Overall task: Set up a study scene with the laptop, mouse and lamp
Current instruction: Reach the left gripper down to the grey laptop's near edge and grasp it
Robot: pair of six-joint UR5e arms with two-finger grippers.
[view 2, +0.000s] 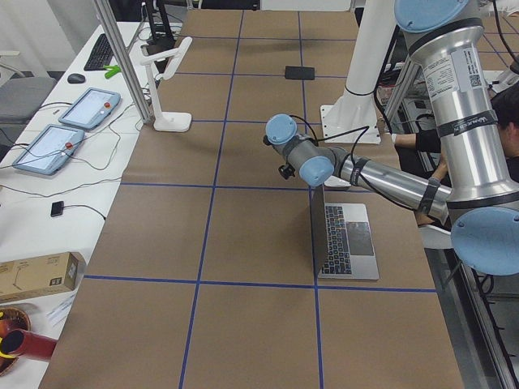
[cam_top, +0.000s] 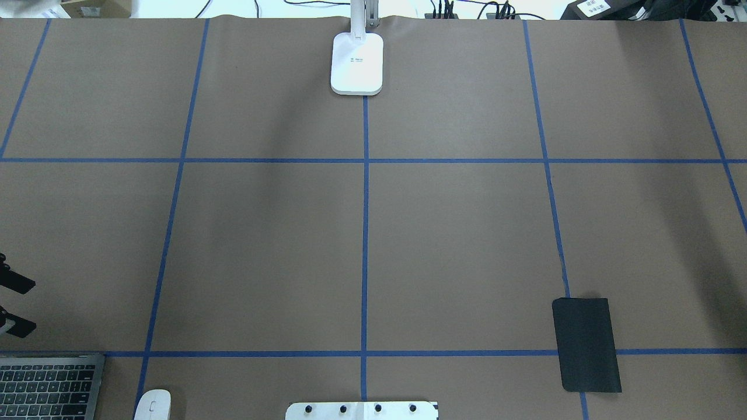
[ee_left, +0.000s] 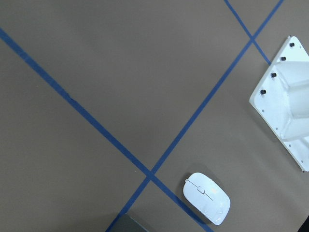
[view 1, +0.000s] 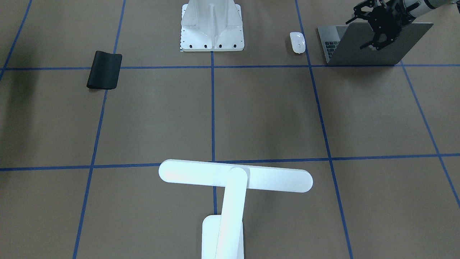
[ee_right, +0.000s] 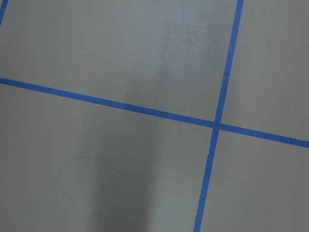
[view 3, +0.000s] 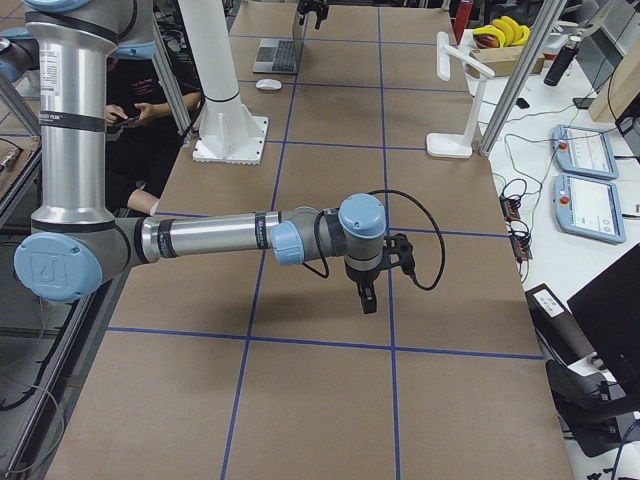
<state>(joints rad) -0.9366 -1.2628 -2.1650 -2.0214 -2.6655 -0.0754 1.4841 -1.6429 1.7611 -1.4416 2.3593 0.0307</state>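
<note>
Laptop: the laptop stands open at the table's near-left corner, keyboard toward the robot and lid raised on the far side; its long hinge line runs parallel to the robot's edge of the table.
Mouse: the mouse lies just beside the laptop, on the side toward the white pedestal, touching neither.
Lamp: the lamp stands mid-table at the far edge, well apart from the other 2 items; its bar head runs parallel to the laptop's hinge.
Left gripper: the left gripper hangs by the lid's top edge on its far side, jaws spread and holding nothing; 1 fingertip sits nearer the robot than the other, but the gap lies wholly beyond the lid.
Right gripper: the right gripper hovers over bare table in the right half; its jaws are spread.
Key relation: the lid lies below and robot-ward of the left jaws; the left arm is the nearer to both laptop and mouse, so any move on either looks like its job.
Also in frame: a black mouse pad lies in the right half, near the robot.
</note>
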